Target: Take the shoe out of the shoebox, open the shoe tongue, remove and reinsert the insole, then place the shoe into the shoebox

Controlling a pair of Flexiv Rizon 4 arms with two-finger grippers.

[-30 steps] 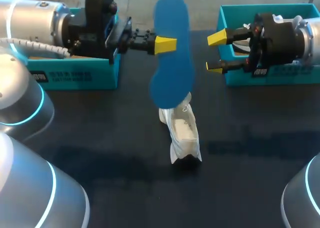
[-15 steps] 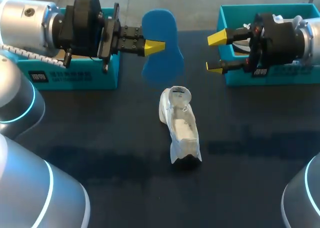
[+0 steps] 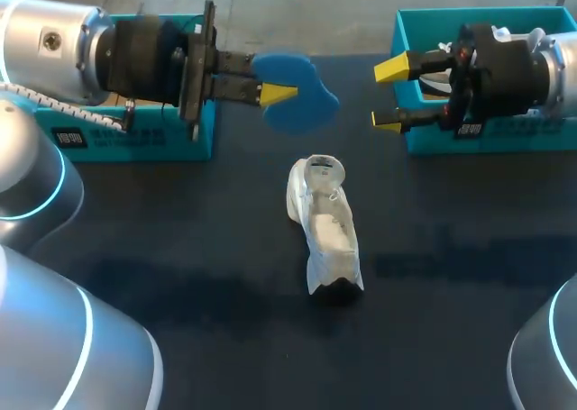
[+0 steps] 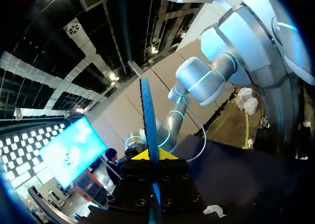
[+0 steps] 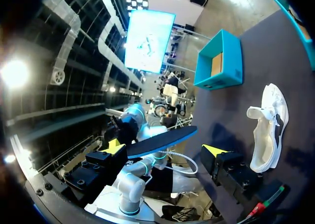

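Observation:
My left gripper (image 3: 278, 93) is shut on a blue insole (image 3: 302, 99), which hangs in the air beyond the shoe and is held nearly upright. In the left wrist view the insole (image 4: 147, 115) shows edge-on, rising from between the yellow tips (image 4: 150, 155). A white shoe (image 3: 326, 225) lies on the dark table near the middle, its opening facing up. To the right of the insole, my right gripper (image 3: 389, 95) stands open and empty in front of the right teal shoebox (image 3: 487, 15). From the right wrist, the insole (image 5: 162, 140) is ahead of the open gripper (image 5: 165, 149) and the shoe (image 5: 268, 130) lies beside it.
A second teal box (image 3: 135, 138) stands at the back left under my left arm, also seen as the teal box (image 5: 219, 59) across the table in the right wrist view. Something white lies in the right shoebox, mostly hidden by my right gripper.
The left wrist has turned, swinging the insole from lying flatter near the shoe to nearly upright; the gripper has drawn slightly left. The right arm and the shoe have not moved.

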